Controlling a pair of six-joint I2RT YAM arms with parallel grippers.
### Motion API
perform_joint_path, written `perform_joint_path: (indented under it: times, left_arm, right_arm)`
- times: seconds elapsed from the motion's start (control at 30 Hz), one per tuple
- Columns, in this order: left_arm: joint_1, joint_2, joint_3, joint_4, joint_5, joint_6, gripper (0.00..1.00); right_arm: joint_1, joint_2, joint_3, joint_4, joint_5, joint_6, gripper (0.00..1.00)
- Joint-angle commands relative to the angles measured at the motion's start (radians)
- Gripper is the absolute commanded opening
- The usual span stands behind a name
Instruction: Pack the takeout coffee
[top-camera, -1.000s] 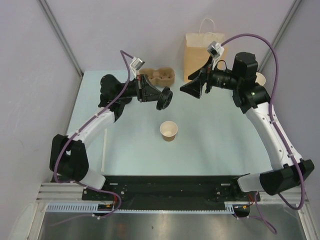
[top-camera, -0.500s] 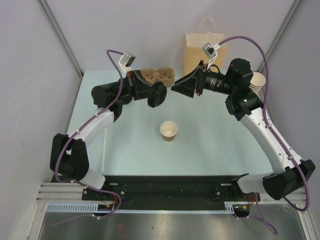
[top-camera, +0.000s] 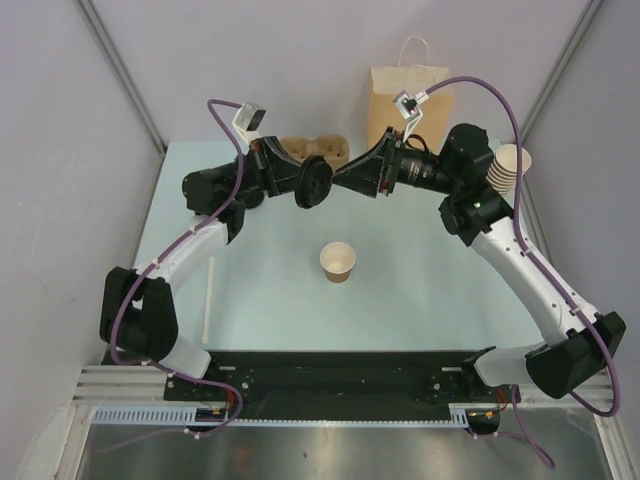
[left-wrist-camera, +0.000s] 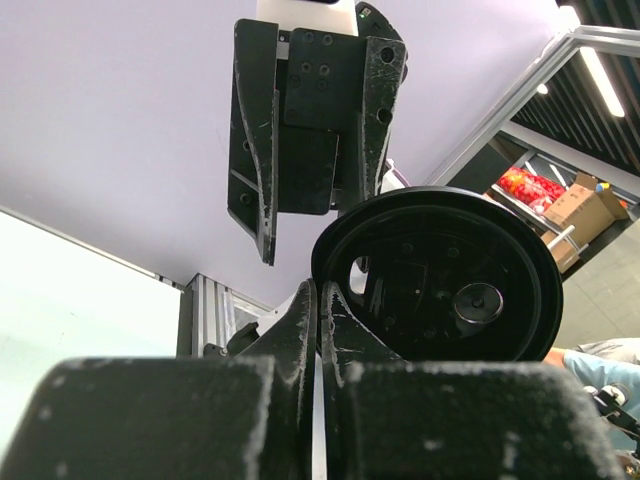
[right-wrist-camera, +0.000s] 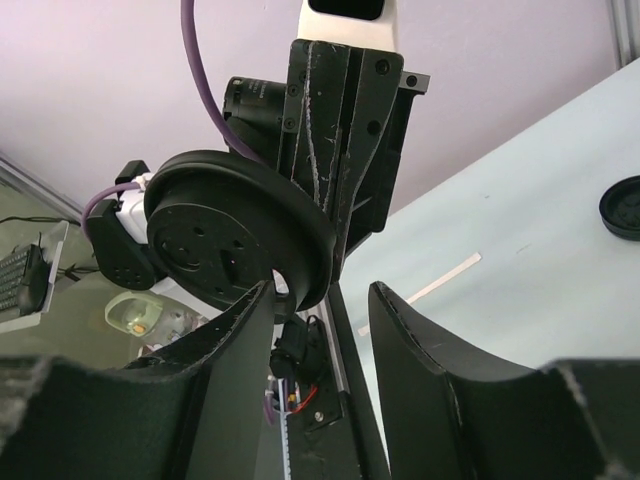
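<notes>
Since the earlier frames, both arms have been brought together above the far half of the table (top-camera: 430, 300), and the right gripper (top-camera: 345, 180) has been narrowed from wide open to roughly half open. The black lid (top-camera: 313, 183) is held aloft on edge by the left gripper (top-camera: 295, 181), whose jaws are clenched on its rim. The paper cup (top-camera: 338, 262) is left standing upright and uncovered at mid-table, well apart from both grippers.

The step in hand is judged to be a mid-air handover of the lid. It would be done well if the right gripper's fingers (right-wrist-camera: 250, 330) were closed squarely across the lid (right-wrist-camera: 235, 235) rim, opposite the left gripper (right-wrist-camera: 340, 130), and if the left grip were released only once the lid is firmly pinched. A glancing pinch on the thin rim could let the lid twist or drop.

In the right wrist view, the lid rim is seen entering the gap, close against one finger, with clear space to the other. These jaws are therefore parted and nothing is yet grasped. In the left wrist view, the lid (left-wrist-camera: 440, 275) is shown clamped at its left edge.
</notes>
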Motion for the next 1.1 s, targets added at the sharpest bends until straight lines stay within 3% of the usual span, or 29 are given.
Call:
perform_joint_path:
  times: [0.0,0.7,0.73,0.87,0.93,1.03,1.07]
  left_arm:
    - [0.005,-0.017,-0.003,0.135,-0.026,0.009,0.00]
    - [-0.002,-0.039,-0.020,0.106,-0.038,0.037,0.00]
    - [-0.002,-0.040,-0.021,0.106,-0.038,0.037,0.00]
    - [-0.004,-0.045,-0.029,0.093,-0.035,0.049,0.00]
    - [-0.004,-0.053,-0.032,0.075,-0.031,0.069,0.07]
    - [-0.001,-0.073,-0.043,-0.023,-0.027,0.130,0.30]
    - [0.007,-0.082,-0.054,-0.052,-0.029,0.152,0.44]
  right_arm:
    - [0.017,0.013,0.007,0.061,0.017,0.010,0.47]
    - [0.043,0.037,0.007,0.106,0.023,0.044,0.26]
    - [0.043,0.037,0.007,0.106,0.030,0.046,0.24]
    - [0.032,0.039,0.007,0.095,0.043,0.050,0.00]
    - [0.023,0.037,0.007,0.092,0.045,0.059,0.00]
    - [-0.002,0.033,0.007,0.088,0.037,0.069,0.00]
    - [-0.015,0.031,0.007,0.085,0.037,0.069,0.00]
